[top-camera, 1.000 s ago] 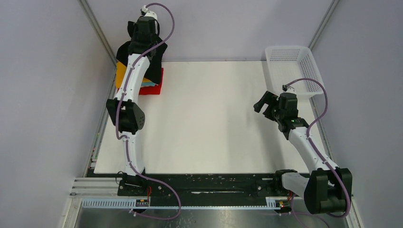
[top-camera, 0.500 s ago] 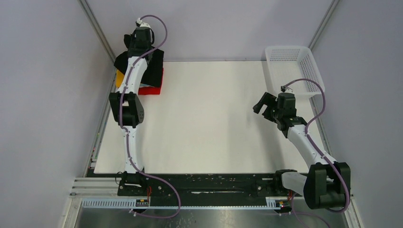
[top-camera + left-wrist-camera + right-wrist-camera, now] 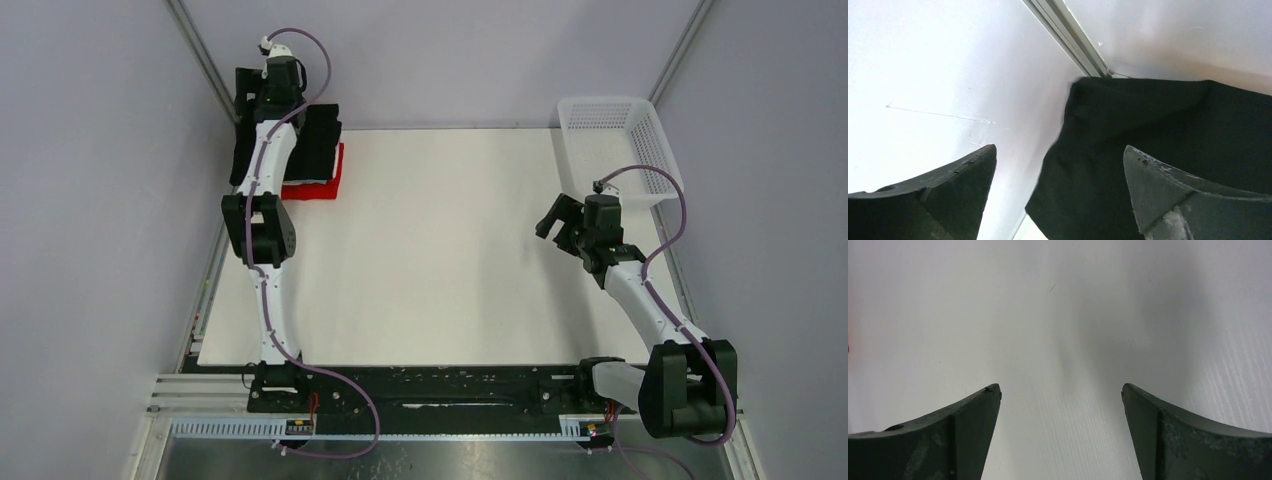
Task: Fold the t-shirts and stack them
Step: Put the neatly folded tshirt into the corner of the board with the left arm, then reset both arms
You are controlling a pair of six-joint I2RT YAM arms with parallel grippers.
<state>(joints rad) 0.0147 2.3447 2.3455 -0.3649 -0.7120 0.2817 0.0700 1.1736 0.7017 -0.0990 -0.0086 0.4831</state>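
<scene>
The black t-shirt lies draped over the stack in the far left corner, with the red t-shirt showing beneath its near edge. My left gripper hovers over the stack's far left end by the wall. In the left wrist view it is open, and the black t-shirt lies below the fingers, not pinched. My right gripper hangs open over bare table at the right; in the right wrist view it holds nothing. The stack's other shirts are hidden.
A white mesh basket stands at the far right corner of the white table. A metal frame post and the wall run close behind the stack.
My left gripper has opened and let go of the black t-shirt, which now covers the orange and blue ones. The left arm swung further left toward the wall. The right arm barely moved.
</scene>
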